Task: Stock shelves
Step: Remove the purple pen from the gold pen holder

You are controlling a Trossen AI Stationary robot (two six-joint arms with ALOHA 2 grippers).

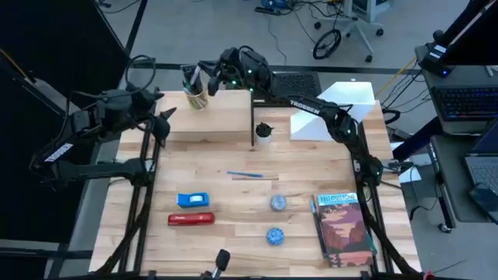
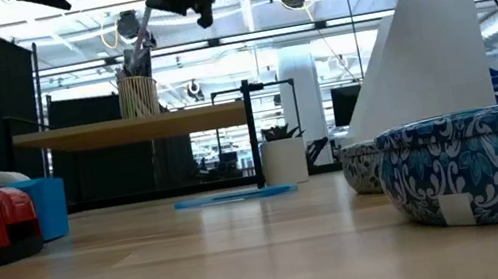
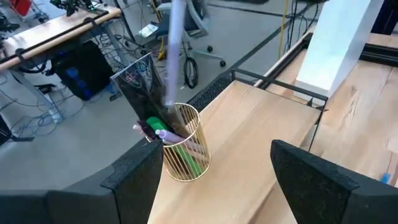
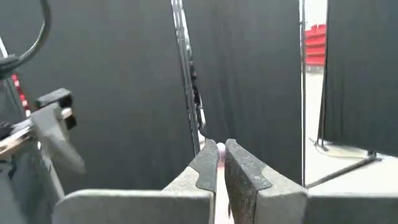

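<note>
The left gripper (image 1: 165,123) hangs at the table's left side, near the left end of the shelf, its two dark fingers (image 3: 134,180) spread wide with nothing between them. It points toward the pen cup.

The shelf (image 1: 226,120) is a low light-wood plank on thin black metal legs, running across the far part of the tabletop (image 1: 233,202); in the low view it stands as a thin board (image 2: 131,129) raised above the table. On its left end stands a pen cup (image 1: 198,97) of gold wire, holding a few pens and a dark card. The right gripper (image 1: 212,78) hovers just above and beside this cup. Its fingers (image 4: 208,168) are drawn almost together, pinched on a thin pinkish thing that shows only as a sliver between them; what that thing is cannot be told.

Near the shelf's right leg a small white pot with a dark plant (image 1: 264,131) sits on the table. Farther right, the white file holder (image 1: 331,113) stands at the table's far right corner, box-shaped with a slanted top.

On the near part of the table, from left to right, lie a red stapler (image 1: 191,219), a blue tape dispenser (image 1: 193,200), a blue pen (image 1: 245,175), two blue patterned bowls (image 1: 275,235) and a book (image 1: 342,227).
</note>
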